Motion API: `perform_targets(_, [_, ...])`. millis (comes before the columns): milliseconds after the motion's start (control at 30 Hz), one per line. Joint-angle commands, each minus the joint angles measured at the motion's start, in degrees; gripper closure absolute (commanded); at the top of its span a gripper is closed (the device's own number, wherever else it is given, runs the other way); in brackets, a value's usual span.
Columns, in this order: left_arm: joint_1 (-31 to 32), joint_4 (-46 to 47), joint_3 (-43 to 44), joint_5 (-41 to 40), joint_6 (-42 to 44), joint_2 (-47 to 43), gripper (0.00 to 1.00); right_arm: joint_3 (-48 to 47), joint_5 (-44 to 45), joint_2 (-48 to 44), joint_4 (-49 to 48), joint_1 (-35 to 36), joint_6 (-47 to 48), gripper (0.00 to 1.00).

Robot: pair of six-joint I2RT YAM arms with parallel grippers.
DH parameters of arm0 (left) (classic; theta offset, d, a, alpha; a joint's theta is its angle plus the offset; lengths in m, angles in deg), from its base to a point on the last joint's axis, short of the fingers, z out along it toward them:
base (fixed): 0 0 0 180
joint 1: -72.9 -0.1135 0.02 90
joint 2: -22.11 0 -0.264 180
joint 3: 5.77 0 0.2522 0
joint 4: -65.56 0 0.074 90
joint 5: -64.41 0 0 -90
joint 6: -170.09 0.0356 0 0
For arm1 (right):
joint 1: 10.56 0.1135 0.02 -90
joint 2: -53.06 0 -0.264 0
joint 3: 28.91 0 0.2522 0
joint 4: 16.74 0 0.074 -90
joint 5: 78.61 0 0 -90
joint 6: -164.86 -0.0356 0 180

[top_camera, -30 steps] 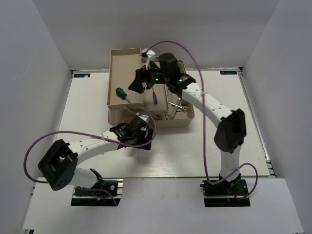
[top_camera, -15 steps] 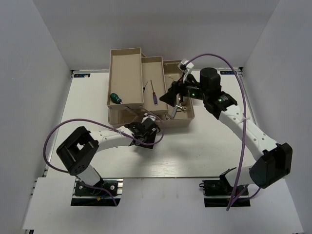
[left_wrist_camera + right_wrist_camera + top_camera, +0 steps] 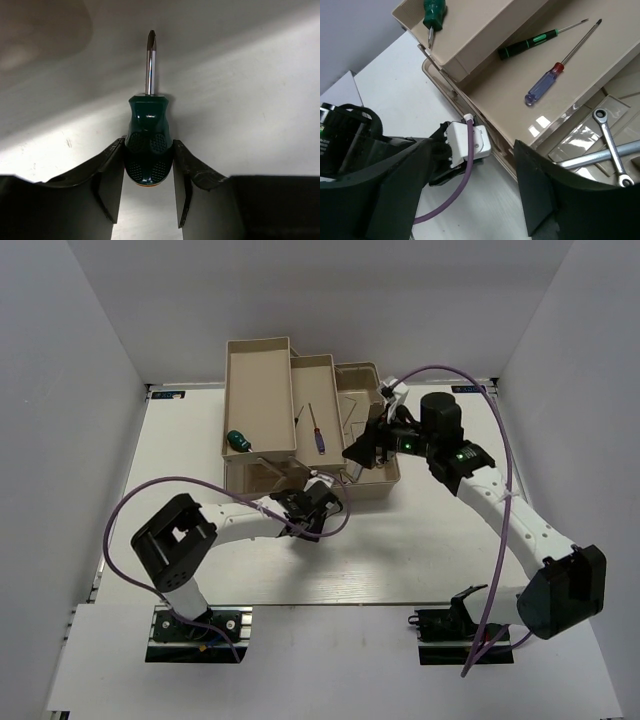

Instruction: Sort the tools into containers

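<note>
My left gripper (image 3: 148, 146) is shut on the handle of a stubby green screwdriver (image 3: 147, 125), low over the white table, shaft pointing away. It sits at the toolbox's front wall (image 3: 318, 502). My right gripper (image 3: 470, 200) is open and empty above the toolbox's right front corner (image 3: 356, 453). A second green screwdriver (image 3: 237, 440) lies in the left beige tray (image 3: 255, 360). A purple screwdriver (image 3: 550, 80) and a thin black-handled one (image 3: 530, 40) lie in the middle tray (image 3: 500, 90). Two silver wrenches (image 3: 610, 137) lie crossed in the lower compartment.
The beige fold-out toolbox (image 3: 385, 480) stands at the back middle of the white table (image 3: 420, 540). Grey walls close in the left, right and back. Purple cables loop from both arms; the left wrist's white camera housing (image 3: 467, 142) is beside the toolbox front.
My right gripper has drawn back to the right from over the middle tray, where the purple screwdriver stays. My left gripper has shifted slightly right along the toolbox front.
</note>
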Motion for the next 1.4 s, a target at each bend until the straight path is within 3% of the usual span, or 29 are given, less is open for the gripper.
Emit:
perform_targets(0, [1.85,-1.32,0.06,3.24,1.92,-4.61,1.00,1.44,-0.48,-2.99,0.46,-0.71,2.73,0.35])
perform_targets(33, [2.72,-2.11,0.06,4.04,2.62,-6.19,1.00,1.53,-0.04,-3.08,1.16,-0.79,4.83,0.49])
perform_targets(67, [3.51,-2.64,0.06,4.83,2.63,-9.86,1.00,1.53,0.93,-3.52,3.08,-0.97,6.24,0.87])
perform_targets(100, [3.52,-3.51,0.75,6.66,3.24,-11.89,1.00,2.05,5.03,-3.96,4.49,-0.97,7.04,1.00])
perform_targets(267, [4.66,-9.04,9.70,7.83,6.14,-20.70,1.00,3.11,15.42,-4.84,9.25,-2.72,7.49,1.00])
perform_targets(300, [4.66,-10.97,13.64,6.43,6.15,-21.40,1.00,3.37,19.27,-5.10,9.95,-3.34,7.48,0.95])
perform_targets(367, [4.66,-13.00,17.70,3.54,6.76,-22.02,1.00,3.46,21.58,-5.02,10.30,-3.96,7.57,0.65])
perform_targets(433, [3.52,-15.03,23.07,-1.38,6.76,-22.02,1.00,3.55,23.26,-5.28,11.35,-5.10,9.22,0.54])
perform_targets(567, [2.29,-17.58,29.75,-20.50,5.10,-21.50,1.00,4.95,20.82,-5.89,11.98,-6.94,11.35,0.54])
perform_targets(667, [-0.78,-14.16,30.56,-26.17,4.30,-20.70,1.00,6.36,14.50,-5.99,13.29,-7.39,14.16,0.65])
perform_targets(767, [-4.82,-14.67,35.10,-27.32,4.82,-16.67,1.00,6.19,4.66,-4.94,16.62,-7.21,18.81,0.84])
perform_targets(833, [-8.41,-17.04,37.40,-26.81,5.53,-12.91,1.00,6.01,-1.31,-4.58,18.56,-6.77,22.76,0.89])
perform_targets(900, [-10.79,-17.67,39.08,-25.05,6.67,-11.04,1.00,5.84,-6.69,-3.79,19.79,-6.51,26.02,0.88])
perform_targets(967, [-14.31,-18.28,39.70,-22.24,6.67,-9.12,0.98,5.40,-12.22,-3.44,20.41,-5.81,30.05,0.76])
perform_targets(1000, [-16.41,-18.29,39.70,-19.80,7.37,-8.58,0.90,5.14,-14.07,-2.48,21.63,-5.19,32.16,0.68])
perform_targets(1033, [-16.43,-18.29,39.70,-18.82,7.38,-7.97,0.84,4.26,-14.96,-2.12,22.17,-5.19,34.44,0.68])
perform_targets(1067, [-18.08,-18.98,40.22,-17.76,7.38,-7.44,0.76,3.39,-16.45,-1.16,24.09,-4.32,35.68,0.59])
perform_targets(1100, [-18.80,-19.86,40.22,-16.01,7.38,-6.91,0.56,2.94,-17.95,-0.72,25.06,-3.96,37.09,0.55])
perform_targets(1133, [-19.41,-19.87,40.22,-15.21,7.38,-6.30,0.46,1.37,-18.74,-0.45,28.20,-3.00,42.41,0.45])
perform_targets(1200, [-20.21,-19.87,40.75,-13.19,8.07,-6.81,0.27,-0.30,-20.50,1.04,29.90,-2.12,45.26,0.37])
perform_targets(1300, [-21.35,-19.25,43.11,-10.47,9.74,-7.61,0.12,-1.54,-22.79,2.19,32.45,0.69,55.09,0.31])
perform_targets(1367, [-21.35,-20.56,45.57,-9.06,10.72,-8.92,0.09,-1.28,-22.71,2.71,32.19,4.19,61.33,0.31])
